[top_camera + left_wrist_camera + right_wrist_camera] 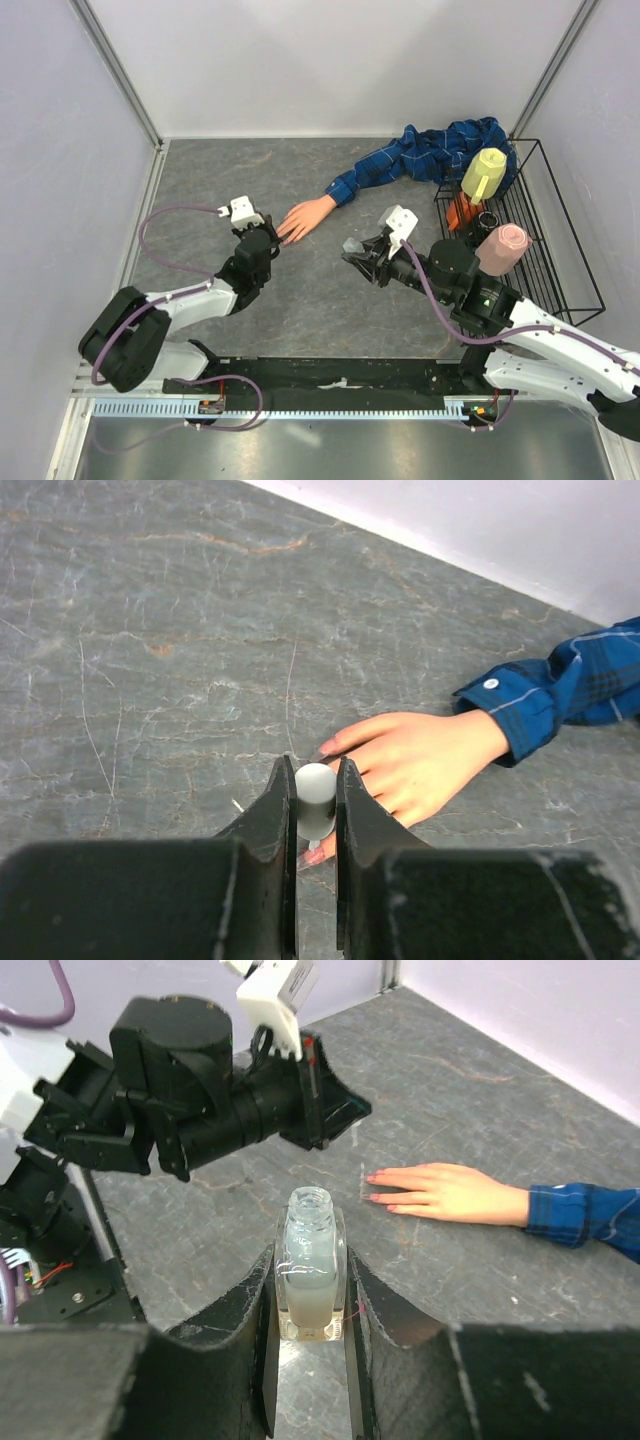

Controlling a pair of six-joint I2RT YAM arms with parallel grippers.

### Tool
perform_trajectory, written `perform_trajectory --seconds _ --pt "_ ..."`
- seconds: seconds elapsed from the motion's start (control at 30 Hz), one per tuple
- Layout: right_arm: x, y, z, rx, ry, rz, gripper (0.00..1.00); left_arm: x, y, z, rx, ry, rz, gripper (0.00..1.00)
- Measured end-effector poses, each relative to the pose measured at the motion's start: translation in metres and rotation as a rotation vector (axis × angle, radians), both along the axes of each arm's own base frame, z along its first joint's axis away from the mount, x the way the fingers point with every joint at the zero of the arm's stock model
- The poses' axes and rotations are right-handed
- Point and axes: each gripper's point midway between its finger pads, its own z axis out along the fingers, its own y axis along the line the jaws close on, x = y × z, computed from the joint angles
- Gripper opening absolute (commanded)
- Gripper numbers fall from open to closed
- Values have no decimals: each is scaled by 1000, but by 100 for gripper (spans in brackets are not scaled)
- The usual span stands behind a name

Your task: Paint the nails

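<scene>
The peach mannequin hand [306, 217] lies flat on the grey table, sticking out of a blue plaid sleeve [430, 155]. Its nails [328, 747] look pink. My left gripper [314, 772] is shut on a white cap [315, 785] and stands right over the fingertips. A short white brush tip below the cap sits just above the nail of a near finger [318, 856]. My right gripper [310, 1250] is shut on a small clear open bottle [311, 1275] of pale liquid. It holds the bottle upright, right of the hand [450, 1192].
A black wire rack [560, 255] at the right holds a yellow mug [484, 172], a pink cup [503, 246] and an orange item [459, 211]. White walls enclose the table at the back and sides. The left arm [200, 1080] fills the far side of the right wrist view.
</scene>
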Motion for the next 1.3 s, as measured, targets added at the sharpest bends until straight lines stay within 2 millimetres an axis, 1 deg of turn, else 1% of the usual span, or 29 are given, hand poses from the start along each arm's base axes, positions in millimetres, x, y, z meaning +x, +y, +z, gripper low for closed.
perform_trajectory --seconds 0.2,0.37,0.5,0.67,0.9,1.17,1.3 --pt "11 -10 7 12 -34 -43 0 4 4 -24 -36 35 64 2" --pt "16 -21 9 21 -52 -72 0 10 6 -42 -58 91 137 2" --pt "18 -22 10 27 -57 -75 0 14 6 -54 -62 117 170 2" --pt "17 -22 9 30 -59 -71 0 14 7 -70 -65 149 189 2" --pt "16 -23 8 33 -62 -70 0 18 12 -78 -58 162 210 2" --pt "17 -24 7 30 -61 -74 0 23 14 -76 -77 150 222 2" --pt "18 -23 5 26 -59 -74 0 29 14 -73 -106 155 241 2"
